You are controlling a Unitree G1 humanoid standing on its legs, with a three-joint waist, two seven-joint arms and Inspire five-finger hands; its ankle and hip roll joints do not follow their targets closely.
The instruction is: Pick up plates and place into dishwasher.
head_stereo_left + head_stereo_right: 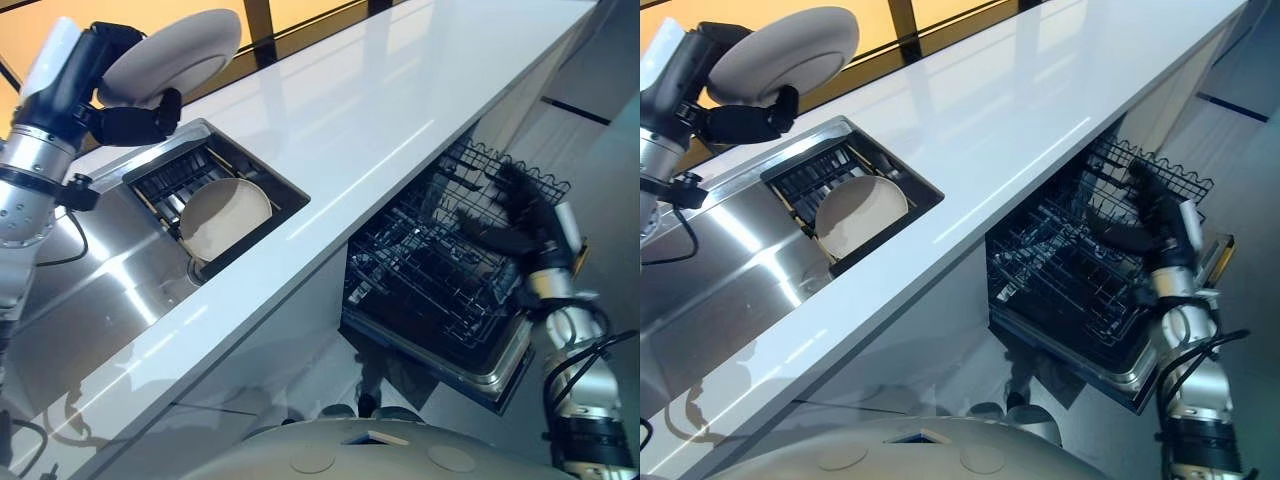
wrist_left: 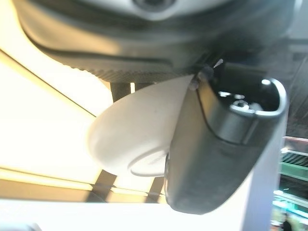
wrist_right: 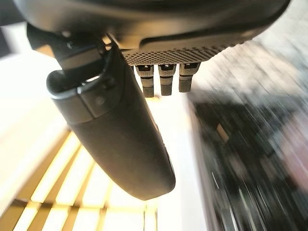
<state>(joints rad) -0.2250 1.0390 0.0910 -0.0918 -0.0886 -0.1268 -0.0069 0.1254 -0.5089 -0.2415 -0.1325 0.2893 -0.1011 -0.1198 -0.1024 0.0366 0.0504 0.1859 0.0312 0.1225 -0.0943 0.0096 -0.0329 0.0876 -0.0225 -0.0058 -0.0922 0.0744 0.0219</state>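
My left hand [image 1: 130, 120] is raised above the sink, shut on a white plate [image 1: 172, 55] held tilted in the air; the thumb presses the plate's underside [image 2: 139, 139]. A second white plate [image 1: 225, 215] stands leaning in the dark rack inside the sink [image 1: 110, 270]. The dishwasher's black wire rack [image 1: 430, 270] is pulled out below the counter at the right. My right hand [image 1: 515, 215] hovers over that rack's far side with fingers relaxed and holding nothing; its thumb [image 3: 115, 134] stands out straight.
A long white counter [image 1: 400, 90] runs from the sink to the far right, above the open dishwasher. The steel draining board [image 1: 90, 300] lies left of the sink. Floor lies to the right of the dishwasher door.
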